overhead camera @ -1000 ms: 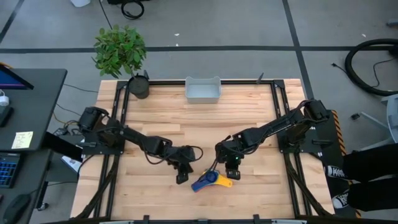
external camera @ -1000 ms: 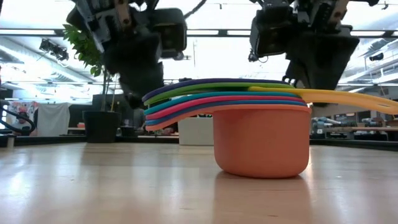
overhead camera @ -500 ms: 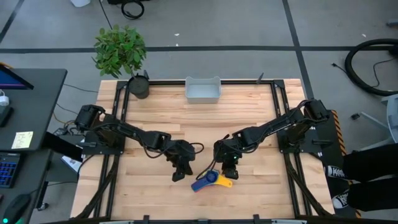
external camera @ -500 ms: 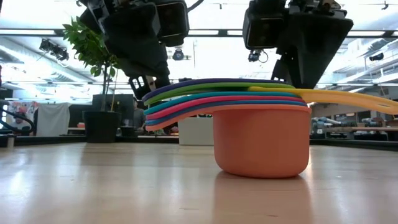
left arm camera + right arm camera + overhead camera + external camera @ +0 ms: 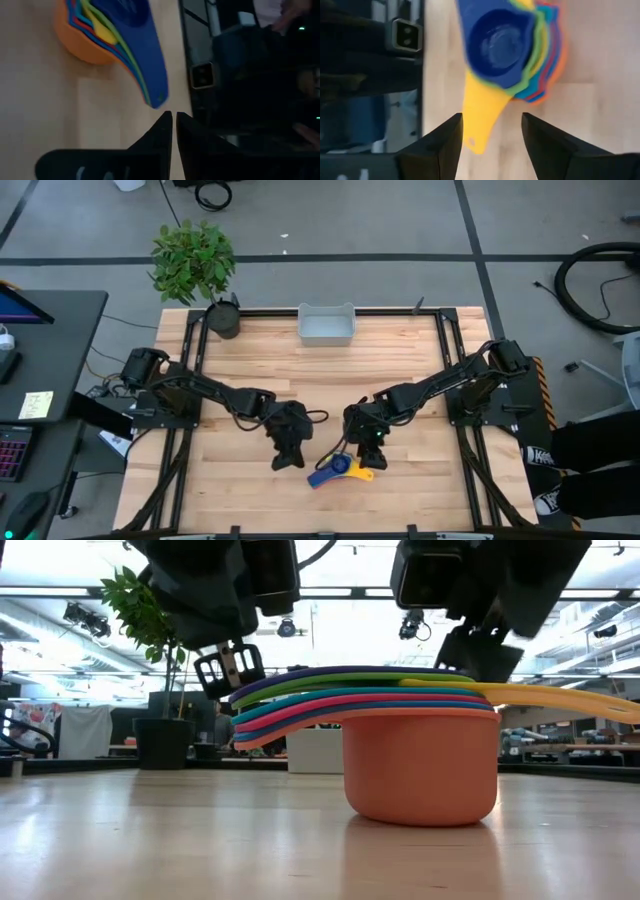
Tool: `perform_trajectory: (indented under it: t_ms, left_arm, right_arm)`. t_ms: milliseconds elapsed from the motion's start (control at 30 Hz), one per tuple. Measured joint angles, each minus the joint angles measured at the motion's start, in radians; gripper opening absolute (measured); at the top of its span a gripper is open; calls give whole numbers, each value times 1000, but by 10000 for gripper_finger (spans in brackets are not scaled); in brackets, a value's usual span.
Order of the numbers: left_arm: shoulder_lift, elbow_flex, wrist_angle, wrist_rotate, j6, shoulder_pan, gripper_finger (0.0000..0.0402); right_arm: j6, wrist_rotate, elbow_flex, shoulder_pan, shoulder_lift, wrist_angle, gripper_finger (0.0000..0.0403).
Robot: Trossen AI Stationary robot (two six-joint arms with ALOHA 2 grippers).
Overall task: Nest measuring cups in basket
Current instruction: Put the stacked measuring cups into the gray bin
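The measuring cups sit nested in one stack near the table's front edge. The orange cup is the outermost and rests on its base. Most handles stick out toward the left arm; the yellow handle sticks out toward the right arm. My left gripper is shut, just off the tips of those handles and a little above them. My right gripper is open, with one finger on each side of the yellow handle and apart from it. The basket stands at the table's far edge.
A dark plant pot with a leafy plant stands at the far left corner, beside the basket. Bare wood lies between the stack and the basket. The table's dark frame rail runs in front of the stack at the near edge.
My left gripper has risen from beside the handles' tips and turned about; it now stands higher than the handles. My right gripper has tipped its fingers up a little over the yellow handle. The stack of cups has stayed where it was.
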Motion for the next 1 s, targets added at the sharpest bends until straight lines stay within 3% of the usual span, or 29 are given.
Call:
perform_trajectory:
  t_ms: [233, 633, 800, 1000]
  left_arm:
    - [0, 0, -1, 20, -17, -1, 25]
    - [0, 0, 38, 10, -41, 1, 25]
    - [0, 0, 38, 11, -41, 1, 25]
    - [0, 0, 37, 10, 12, 1, 25]
  right_arm:
    - [-1, -117, 0, -15, 0, 0, 186]
    - [-3, -79, 0, -38, 0, 126, 182]
    - [-101, -74, 0, -5, 0, 244, 178]
    - [-198, 14, 0, 20, 0, 276, 174]
